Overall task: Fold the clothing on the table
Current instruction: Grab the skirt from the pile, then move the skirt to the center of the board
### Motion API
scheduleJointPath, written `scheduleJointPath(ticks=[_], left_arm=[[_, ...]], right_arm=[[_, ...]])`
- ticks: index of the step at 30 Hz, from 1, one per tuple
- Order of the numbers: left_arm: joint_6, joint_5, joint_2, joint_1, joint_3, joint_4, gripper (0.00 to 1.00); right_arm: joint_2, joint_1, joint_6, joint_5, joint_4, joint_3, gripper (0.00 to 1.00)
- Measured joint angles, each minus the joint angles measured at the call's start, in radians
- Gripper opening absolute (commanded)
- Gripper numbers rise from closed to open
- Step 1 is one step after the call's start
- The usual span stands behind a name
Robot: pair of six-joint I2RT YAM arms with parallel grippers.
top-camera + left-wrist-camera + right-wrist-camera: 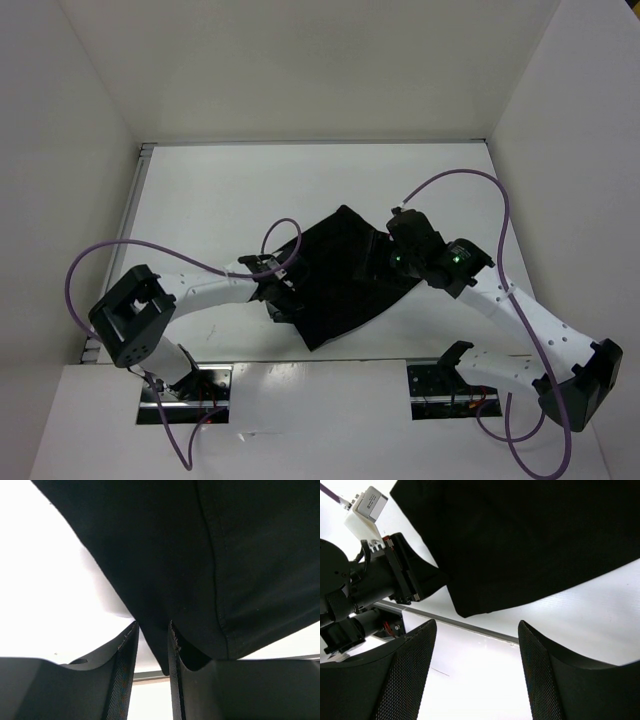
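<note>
The black clothing (pixel 345 275) lies spread as a rough diamond in the middle of the white table (pixel 220 200). My left gripper (pixel 283 298) is at its left edge. In the left wrist view a corner of the clothing (pixel 200 555) dips between the fingers of the left gripper (pixel 153 625), which stand a narrow gap apart with light showing between them. My right gripper (pixel 392 258) hovers over the garment's right side. In the right wrist view the right gripper (pixel 477 622) is wide open over bare table, with the clothing (pixel 530 540) beyond its fingertips.
White walls close in the table at the back and both sides. A grey seam (pixel 470 627) marks the table's near edge. Purple cables (pixel 470 180) arc above both arms. The left arm's wrist (pixel 370 585) shows beside the garment in the right wrist view.
</note>
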Motion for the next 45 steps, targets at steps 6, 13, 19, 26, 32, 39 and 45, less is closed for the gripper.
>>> scheduleJointPath(ticks=[6, 13, 19, 26, 32, 39, 45], left_arm=[[-0.002, 0.0, 0.006, -0.003, -0.007, -0.004, 0.4], [-0.002, 0.004, 0.028, -0.007, -0.007, -0.001, 0.38], [-0.004, -0.002, 0.028, -0.007, -0.007, 0.0, 0.12], [-0.005, -0.004, 0.027, -0.007, -0.006, -0.004, 0.0], [0.002, -0.018, -0.029, -0.012, 0.045, -0.05, 0.0], [0.047, -0.109, -0.153, -0.017, 0.225, -0.096, 0.0], [0.164, -0.174, -0.136, 0.026, 0.399, -0.129, 0.0]], right_arm=[[-0.002, 0.0, -0.002, -0.005, -0.001, 0.0, 0.73], [-0.002, 0.0, -0.006, -0.007, -0.002, 0.0, 0.73], [-0.002, 0.0, -0.011, -0.007, -0.002, 0.0, 0.73], [-0.002, 0.0, -0.018, -0.007, -0.003, 0.0, 0.73], [-0.002, 0.0, -0.018, -0.011, -0.006, 0.0, 0.73], [-0.002, 0.0, -0.022, -0.014, -0.009, 0.002, 0.73], [-0.002, 0.0, -0.029, -0.005, -0.009, 0.035, 0.73]])
